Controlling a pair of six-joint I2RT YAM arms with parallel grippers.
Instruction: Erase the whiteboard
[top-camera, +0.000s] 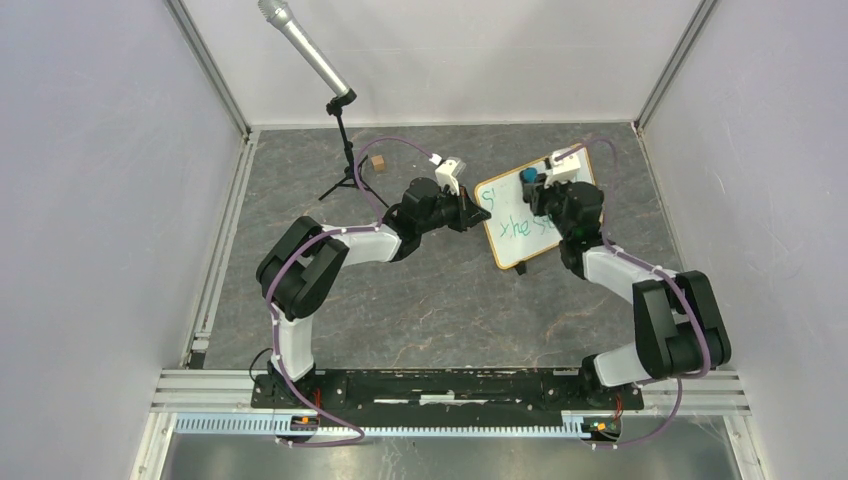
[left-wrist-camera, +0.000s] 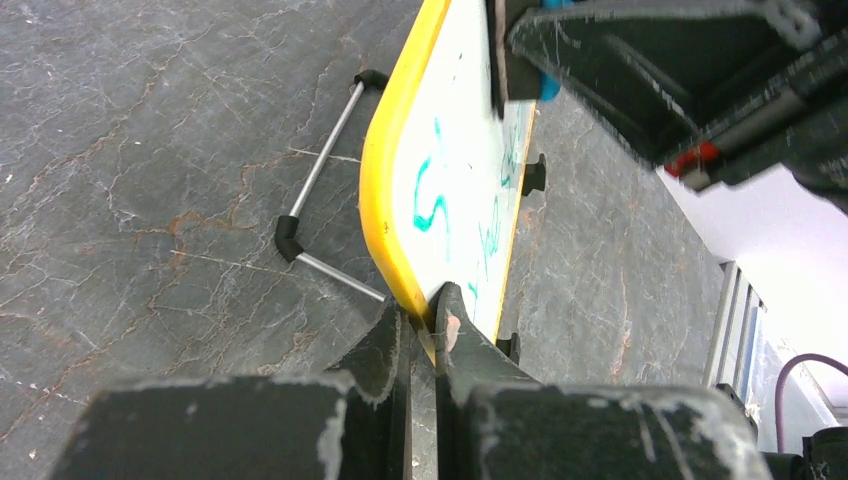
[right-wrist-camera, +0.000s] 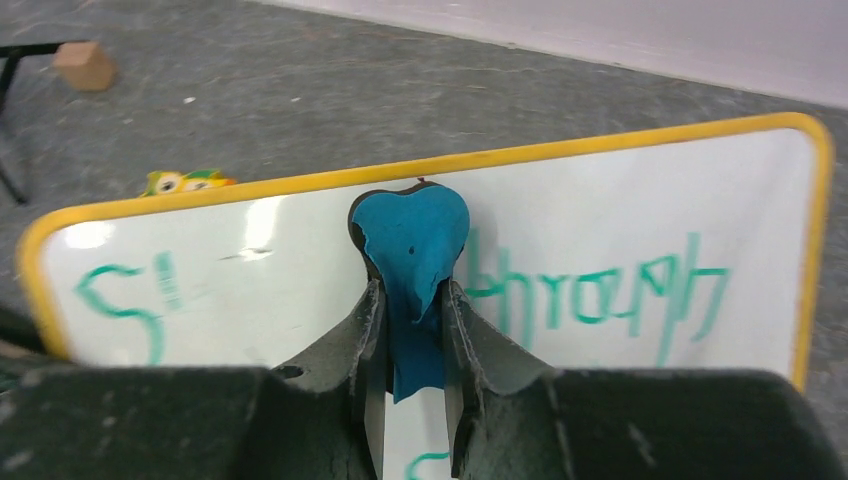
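Note:
The whiteboard (top-camera: 512, 222) stands tilted on the table, with a yellow frame and green handwriting. My left gripper (top-camera: 478, 214) is shut on its left edge; in the left wrist view the fingertips (left-wrist-camera: 452, 322) pinch the frame of the whiteboard (left-wrist-camera: 450, 170). My right gripper (top-camera: 537, 188) is shut on a blue eraser (top-camera: 528, 176). In the right wrist view the eraser (right-wrist-camera: 412, 245) presses on the whiteboard (right-wrist-camera: 620, 230) near its top edge, held by my right gripper (right-wrist-camera: 411, 300). Green letters sit on both sides of it and below.
A microphone (top-camera: 300, 45) on a black tripod stand (top-camera: 347, 170) is at the back left, with a small wooden block (top-camera: 379, 162) beside it. A small yellow-green toy (right-wrist-camera: 185, 181) peeks from behind the board. The board's metal support leg (left-wrist-camera: 325, 160) rests on the table.

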